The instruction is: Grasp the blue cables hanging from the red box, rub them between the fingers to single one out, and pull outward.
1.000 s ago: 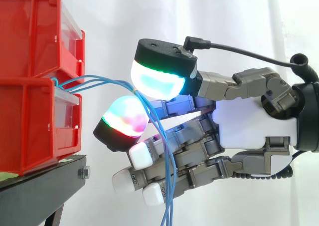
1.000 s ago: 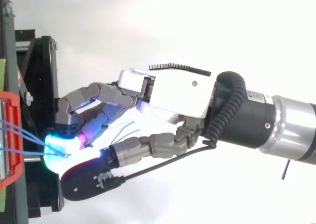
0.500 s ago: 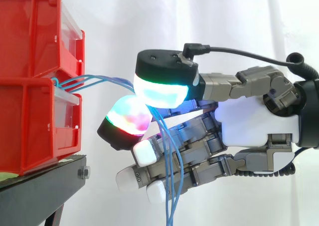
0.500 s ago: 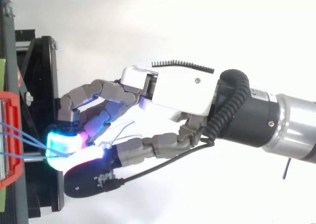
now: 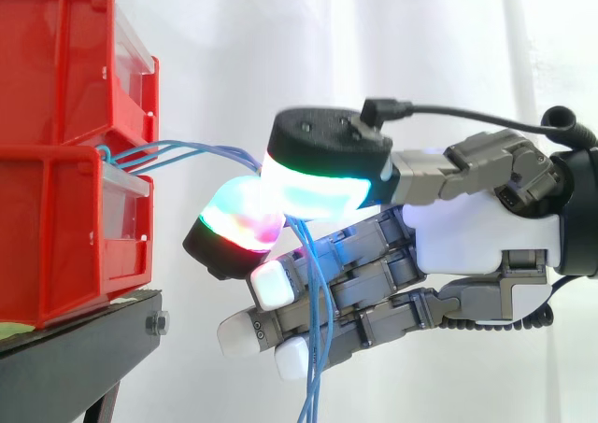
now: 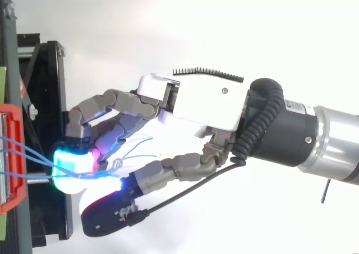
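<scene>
Several thin blue cables come out of the gap between the two stacked red bins at the left of the side view and run right into my hand. The thumb pad, glowing cyan and green, presses the cables against a finger pad glowing pink and green. Below the pinch the cables hang down in front of the other curled fingers. In the top view the cables leave the red bin and reach the glowing pads of the hand.
The bins rest on a black stand at the lower left of the side view, seen as a dark frame at the left in the top view. A white curtain lies behind everything. The arm enters from the right.
The thumb pad has slid to the right along the cables, away from the bins, and slightly down over the finger pad. The palm and arm have hardly moved.
</scene>
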Robot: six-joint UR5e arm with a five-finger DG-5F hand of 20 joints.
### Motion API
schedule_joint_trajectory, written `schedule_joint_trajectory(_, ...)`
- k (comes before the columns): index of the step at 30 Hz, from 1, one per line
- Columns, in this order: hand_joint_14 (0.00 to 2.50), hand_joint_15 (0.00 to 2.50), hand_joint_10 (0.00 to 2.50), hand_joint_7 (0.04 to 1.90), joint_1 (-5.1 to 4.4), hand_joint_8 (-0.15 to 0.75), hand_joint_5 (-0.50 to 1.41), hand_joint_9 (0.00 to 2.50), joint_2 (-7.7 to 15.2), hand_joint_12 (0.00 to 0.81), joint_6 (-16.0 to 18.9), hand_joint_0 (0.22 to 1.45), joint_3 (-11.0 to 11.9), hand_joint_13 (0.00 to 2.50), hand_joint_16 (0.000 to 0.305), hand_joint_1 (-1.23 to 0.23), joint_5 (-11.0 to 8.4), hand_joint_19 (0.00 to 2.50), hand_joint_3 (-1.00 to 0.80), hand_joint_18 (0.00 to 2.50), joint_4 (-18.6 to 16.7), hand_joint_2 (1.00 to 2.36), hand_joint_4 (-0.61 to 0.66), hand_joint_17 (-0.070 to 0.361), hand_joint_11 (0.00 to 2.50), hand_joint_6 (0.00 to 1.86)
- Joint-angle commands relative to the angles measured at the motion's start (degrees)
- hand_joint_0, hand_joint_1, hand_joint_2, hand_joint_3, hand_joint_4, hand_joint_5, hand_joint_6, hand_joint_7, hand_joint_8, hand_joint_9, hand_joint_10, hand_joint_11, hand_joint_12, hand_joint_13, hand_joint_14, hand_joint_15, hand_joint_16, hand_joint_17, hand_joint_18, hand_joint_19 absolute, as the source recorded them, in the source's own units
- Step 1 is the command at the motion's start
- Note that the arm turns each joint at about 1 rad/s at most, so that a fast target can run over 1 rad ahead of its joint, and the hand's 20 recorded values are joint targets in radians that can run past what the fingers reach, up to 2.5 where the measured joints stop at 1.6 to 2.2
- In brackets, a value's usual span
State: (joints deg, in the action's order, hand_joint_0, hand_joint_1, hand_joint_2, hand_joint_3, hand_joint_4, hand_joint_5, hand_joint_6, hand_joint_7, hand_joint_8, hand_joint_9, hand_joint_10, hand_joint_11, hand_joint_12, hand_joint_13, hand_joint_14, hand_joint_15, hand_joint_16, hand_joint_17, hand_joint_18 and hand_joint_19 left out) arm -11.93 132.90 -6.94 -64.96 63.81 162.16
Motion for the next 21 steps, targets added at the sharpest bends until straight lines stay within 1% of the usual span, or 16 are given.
schedule_joint_trajectory(1,0.01,0.40,0.01,1.06,0.06,0.366,-0.17,0.88,0.0,0.362,0.0,0.53,0.0,0.71,0.051,-0.69,0.00,0.57,-0.50,0.59,0.0,1.00,0.23,0.115,0.55,0.84)
schedule_joint_trajectory(3,0.01,0.39,0.01,1.07,-0.03,0.367,-0.16,0.90,0.0,0.364,0.0,0.53,0.0,0.72,0.051,-0.64,0.00,0.58,-0.50,0.60,0.0,1.00,0.23,0.115,0.55,0.84)
schedule_joint_trajectory(5,0.01,0.40,0.01,1.10,0.06,0.359,-0.15,0.93,0.0,0.356,0.0,0.56,0.0,0.73,0.049,-0.56,0.00,0.58,-0.50,0.59,0.0,1.00,0.23,0.111,0.55,0.83)
schedule_joint_trajectory(6,0.01,0.40,0.01,1.10,0.06,0.356,-0.15,0.93,0.0,0.354,0.0,0.57,0.0,0.74,0.048,-0.55,0.00,0.57,-0.50,0.60,0.0,1.00,0.22,0.108,0.54,0.83)
schedule_joint_trajectory(8,0.02,0.40,0.01,1.11,-0.03,0.355,-0.15,0.94,0.0,0.346,0.0,0.60,0.0,0.74,0.047,-0.53,0.00,0.59,-0.44,0.60,0.0,1.01,0.22,0.106,0.54,0.83)
schedule_joint_trajectory(12,0.01,0.40,0.01,1.11,-0.03,0.357,-0.15,0.93,0.0,0.347,0.0,0.60,0.0,0.74,0.047,-0.60,-0.09,0.58,-0.31,0.60,0.0,1.02,0.22,0.106,0.55,0.83)
schedule_joint_trajectory(16,0.01,0.40,0.01,1.08,0.06,0.355,-0.17,0.88,0.0,0.350,0.0,0.60,0.0,0.73,0.048,-0.73,-0.09,0.58,-0.21,0.60,0.0,1.02,0.21,0.108,0.56,0.86)
schedule_joint_trajectory(18,0.01,0.40,0.01,1.07,-0.03,0.351,-0.18,0.86,0.0,0.349,0.0,0.60,0.0,0.73,0.048,-0.77,-0.09,0.58,-0.17,0.60,0.0,1.02,0.19,0.108,0.57,0.87)
schedule_joint_trajectory(19,0.01,0.40,0.01,1.04,-0.03,0.340,-0.19,0.81,0.0,0.349,0.0,0.60,0.0,0.72,0.048,-0.80,-0.09,0.57,-0.17,0.61,0.1,1.02,0.17,0.109,0.56,0.88)
schedule_joint_trajectory(21,0.01,0.40,0.01,1.04,-0.03,0.341,-0.19,0.81,0.0,0.345,0.0,0.61,0.0,0.71,0.048,-0.81,-0.09,0.57,-0.17,0.60,0.2,1.02,0.15,0.108,0.56,0.88)
